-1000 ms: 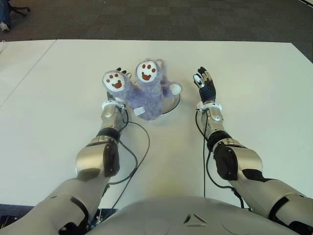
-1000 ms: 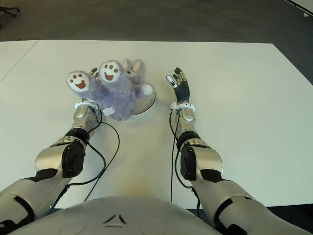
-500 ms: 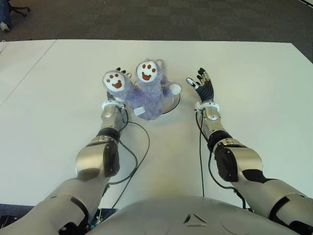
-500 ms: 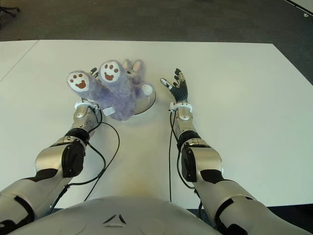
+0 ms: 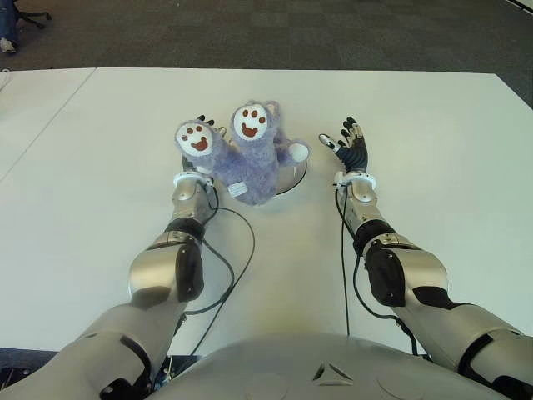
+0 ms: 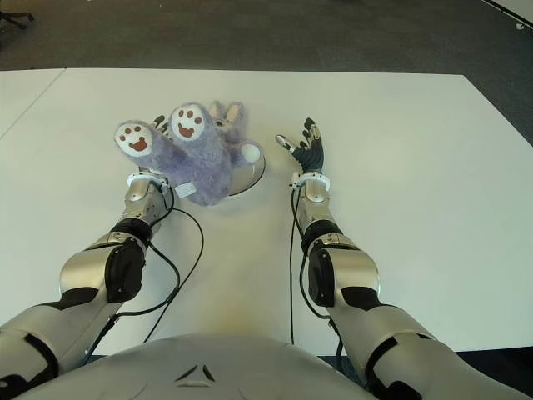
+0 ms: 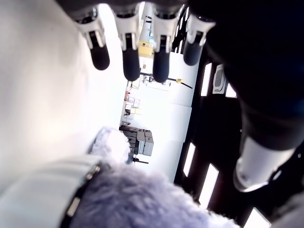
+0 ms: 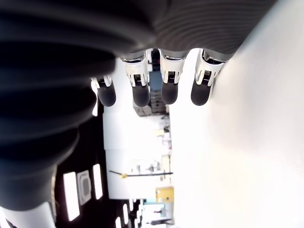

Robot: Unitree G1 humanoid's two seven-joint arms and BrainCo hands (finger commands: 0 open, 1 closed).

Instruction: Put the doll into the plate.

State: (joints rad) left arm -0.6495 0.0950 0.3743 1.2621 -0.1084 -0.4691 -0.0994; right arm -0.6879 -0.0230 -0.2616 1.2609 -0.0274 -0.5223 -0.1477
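The purple doll lies on the plate, feet up. The left hand, fingers straight, shows just beside it. The right hand has spread and shifted slightly; placement looks done.

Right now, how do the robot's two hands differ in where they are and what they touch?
The left hand sits at the doll's left side, right against its fur; the right hand shows to the right of the plate, clear of both. The left hand is partly hidden behind the doll; the right hand is in full view. Both have straight, open fingers and hold nothing.
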